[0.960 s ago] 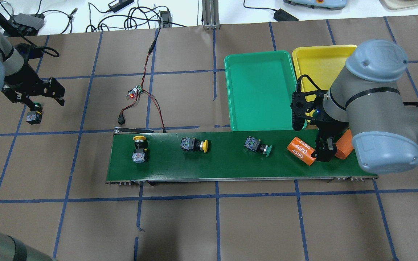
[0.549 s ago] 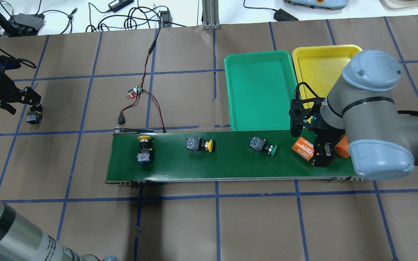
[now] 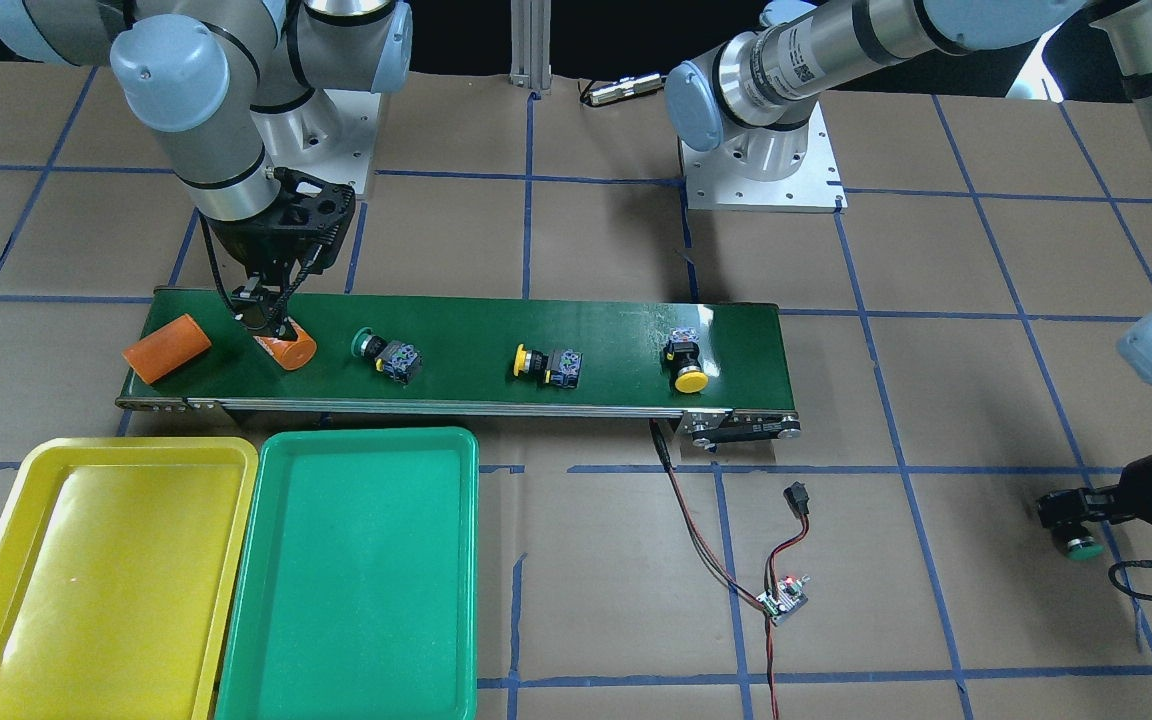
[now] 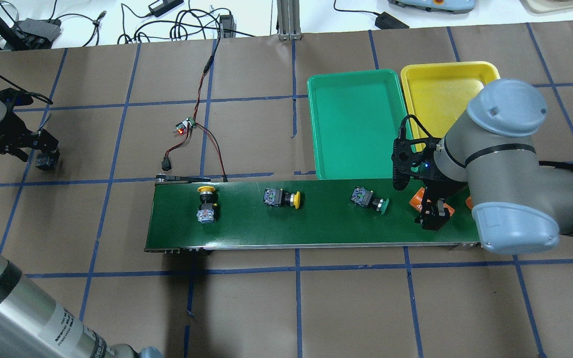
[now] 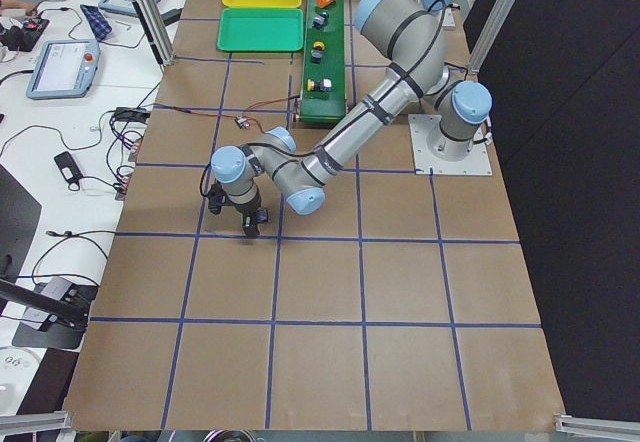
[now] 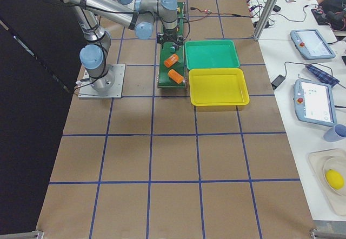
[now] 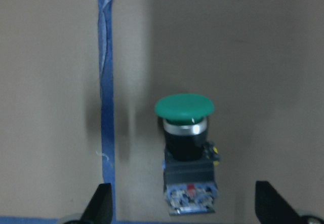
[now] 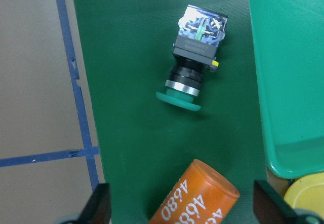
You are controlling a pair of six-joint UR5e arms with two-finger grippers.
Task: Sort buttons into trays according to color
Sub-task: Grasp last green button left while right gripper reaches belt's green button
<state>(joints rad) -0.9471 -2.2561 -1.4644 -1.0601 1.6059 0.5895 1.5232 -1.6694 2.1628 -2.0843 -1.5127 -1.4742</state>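
Left gripper (image 7: 186,206) has swung out and dropped over the stray green button (image 7: 186,148) in the last second. Its fingers are spread wide, one on each side and clear of the button, so it's got hold of nothing. That button lies on its side on the bare surface (image 4: 117,223), way out at 9 o'clock from the conveyor belt (image 4: 316,228) in the overhead view. My guess is a pick is coming.

The belt's been running too. Both yellow buttons (image 4: 206,205) (image 4: 281,198) and the belt's green button (image 4: 369,200) have slid toward 3 o'clock. An orange 4680 cylinder (image 8: 195,196) has rolled in right under the right gripper (image 4: 434,215). That gripper is wide open as well and empty; can't tell if it touches the cylinder.

The green tray (image 4: 356,124) and yellow tray (image 4: 440,94) sit at 12 o'clock off the belt's 3 o'clock end, with no buttons in them yet. So sorting hasn't really started, but the belt's buttons are drifting closer to the trays.
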